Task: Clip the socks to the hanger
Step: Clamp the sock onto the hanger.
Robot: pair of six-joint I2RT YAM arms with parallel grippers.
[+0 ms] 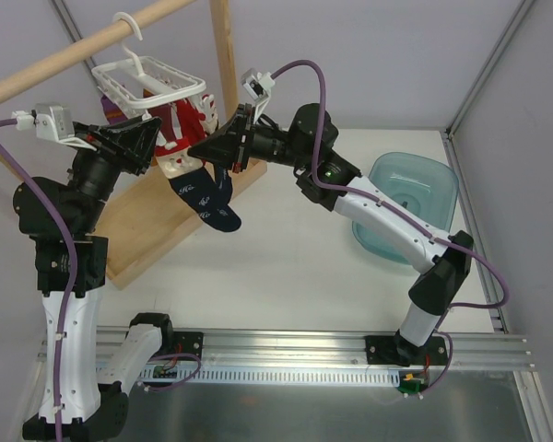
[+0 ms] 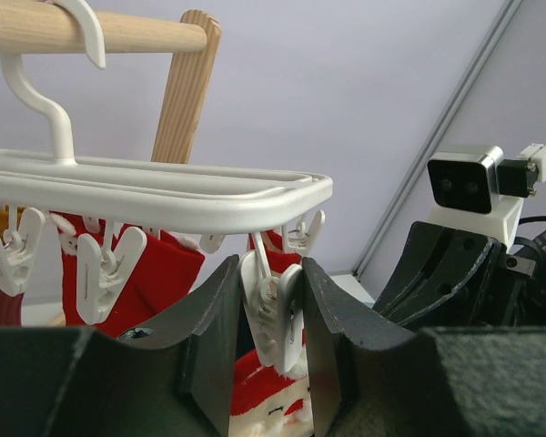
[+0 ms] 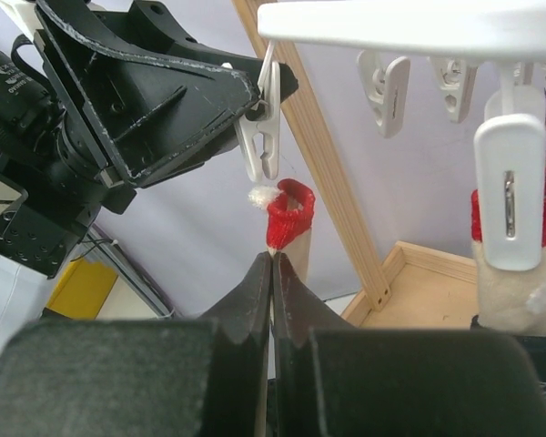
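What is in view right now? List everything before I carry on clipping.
Hanger: one, white, hooked on the rod.
Clips: several, white, dangling under the hanger.
Navy sock: at least one, red cuff, hanging below the hanger's front.
Red socks: count unclear, clipped to the hanger.
Striped sock: one, purple-orange, at the hanger's left side.
Rack: one, wooden, rear left of the table.
Basin: one, teal, on the table's right.
Table: one, white.
Left end effector: black, shut on a clip.
Right end effector: black, shut on the navy sock's cuff.
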